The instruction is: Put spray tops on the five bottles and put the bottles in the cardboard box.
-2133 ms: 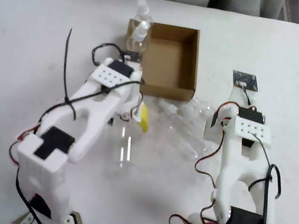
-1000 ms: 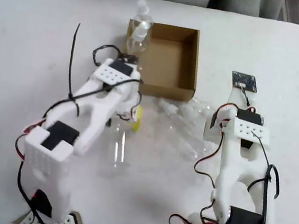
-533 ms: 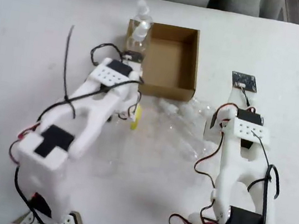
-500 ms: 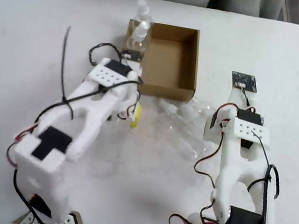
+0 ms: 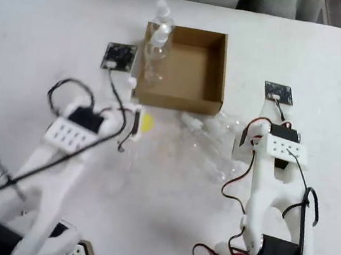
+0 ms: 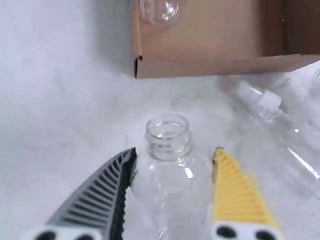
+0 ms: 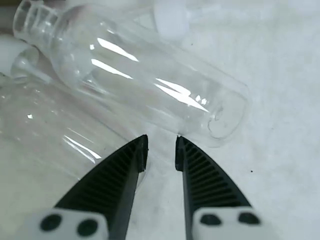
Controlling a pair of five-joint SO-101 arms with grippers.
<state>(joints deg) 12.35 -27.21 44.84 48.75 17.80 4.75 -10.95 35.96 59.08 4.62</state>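
Observation:
A clear bottle point(image 6: 167, 145) with an open neck lies between the fingers of my left gripper point(image 6: 174, 150), its neck towards the cardboard box point(image 6: 210, 60). The black and yellow fingers touch its two sides. From above, the left gripper point(image 5: 140, 122) is just in front of the box point(image 5: 206, 101). A bottle with a white spray top point(image 5: 160, 36) stands inside the box at its left wall, and another point(image 5: 164, 11) is at the far corner. My right gripper point(image 7: 161, 140) is narrowly open with nothing in it, at the base of a lying clear bottle point(image 7: 140, 75).
Clear bottles point(image 5: 212, 146) and a loose white spray top point(image 6: 260, 97) lie in front of the box between the arms. Two small circuit boards point(image 5: 120, 56) point(image 5: 280, 91) with wires sit on my grippers, left and right of the box. The right arm point(image 5: 280, 147) rests near the bottles.
The left arm has swung back towards the near left, taking the left circuit board with it; the open-necked bottle now sits between its fingers. The right arm has not moved.

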